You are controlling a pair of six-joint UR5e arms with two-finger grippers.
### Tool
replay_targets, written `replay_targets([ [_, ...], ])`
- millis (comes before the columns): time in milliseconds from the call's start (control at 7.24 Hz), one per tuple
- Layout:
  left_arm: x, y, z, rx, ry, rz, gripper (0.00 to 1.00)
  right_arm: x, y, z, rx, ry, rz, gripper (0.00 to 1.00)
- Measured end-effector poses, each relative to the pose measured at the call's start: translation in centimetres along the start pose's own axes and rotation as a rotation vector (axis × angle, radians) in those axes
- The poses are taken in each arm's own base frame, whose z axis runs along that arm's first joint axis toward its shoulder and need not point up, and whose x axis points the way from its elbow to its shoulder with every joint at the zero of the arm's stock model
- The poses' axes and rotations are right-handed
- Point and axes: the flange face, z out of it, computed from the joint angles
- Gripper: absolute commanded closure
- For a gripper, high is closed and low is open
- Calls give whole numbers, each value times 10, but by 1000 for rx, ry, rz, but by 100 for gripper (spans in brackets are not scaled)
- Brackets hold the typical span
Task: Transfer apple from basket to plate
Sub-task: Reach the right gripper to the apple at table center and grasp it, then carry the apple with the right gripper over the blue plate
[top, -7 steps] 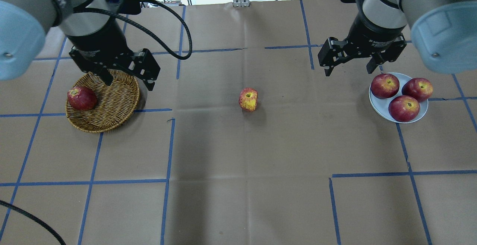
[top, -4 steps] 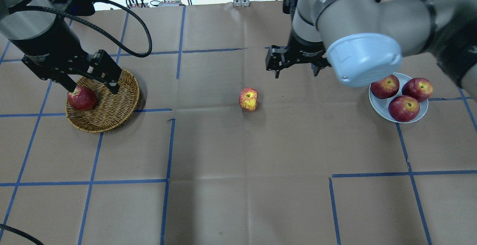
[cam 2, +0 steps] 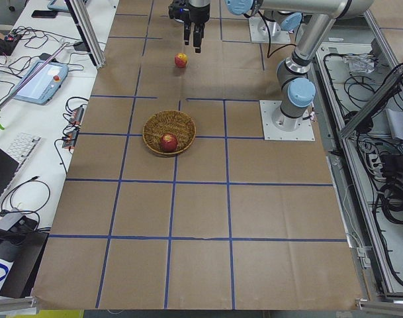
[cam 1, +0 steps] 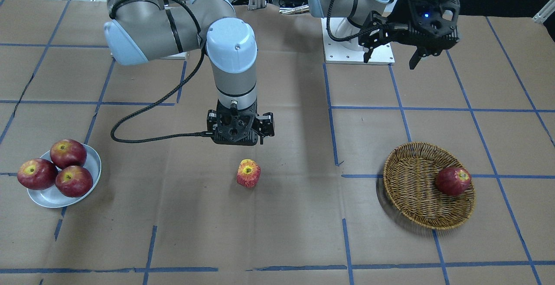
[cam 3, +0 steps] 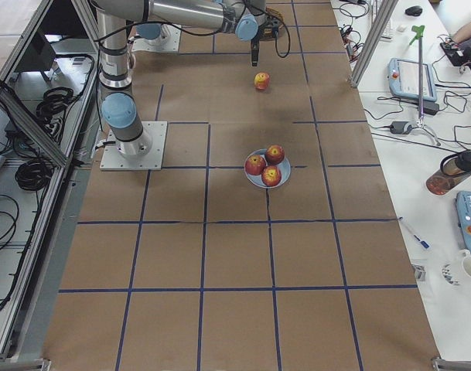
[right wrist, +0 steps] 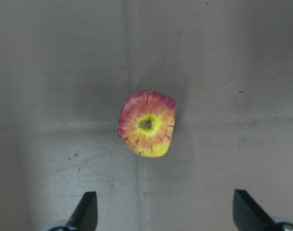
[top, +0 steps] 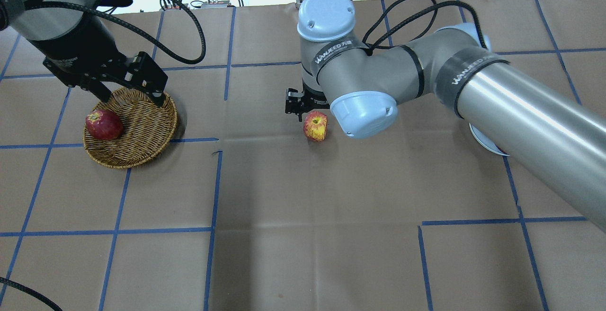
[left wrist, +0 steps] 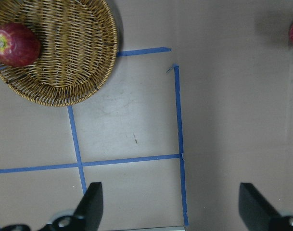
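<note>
We see the apple point(top: 315, 126) on the table point(top: 303, 235), in the middle, between the basket point(top: 142, 131) on the robot's left and the plate point(cam 1: 50, 199) on its right. One other apple point(top: 103, 124) lies in the basket. Three more apples point(cam 1: 68, 153) sit on the plate.

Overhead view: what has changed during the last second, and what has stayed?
The right gripper swung from beside the plate to above the apple, fingers open. The left gripper shifted slightly near the basket. No fruit moved; nothing was grasped.

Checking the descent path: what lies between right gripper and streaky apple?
Nothing: the right wrist view shows only bare brown paper between the right gripper and apple.
</note>
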Motion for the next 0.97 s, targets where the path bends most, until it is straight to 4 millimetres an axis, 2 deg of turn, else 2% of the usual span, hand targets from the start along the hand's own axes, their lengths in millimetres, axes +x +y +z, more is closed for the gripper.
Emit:
replay_targets([
  [138,17,0,2,14,-7,44,1,-7,-9,30,14,16,-7,0],
  [276,25,0,6,10,-11,63,1,-12,-17,59,27,19,-10,0],
  [415,28,1,10,3,-12,70,1,-15,-22,81,33,17,-13,0],
  [553,29,2,10,1,-12,73,1,-15,-25,95,31,19,-14,3],
  [829,29,3,9,0,-10,72,1,-13,-27,111,18,27,-10,40],
  [967,29,4,10,-1,-9,70,1,-13,-28,115,12,29,-9,49],
])
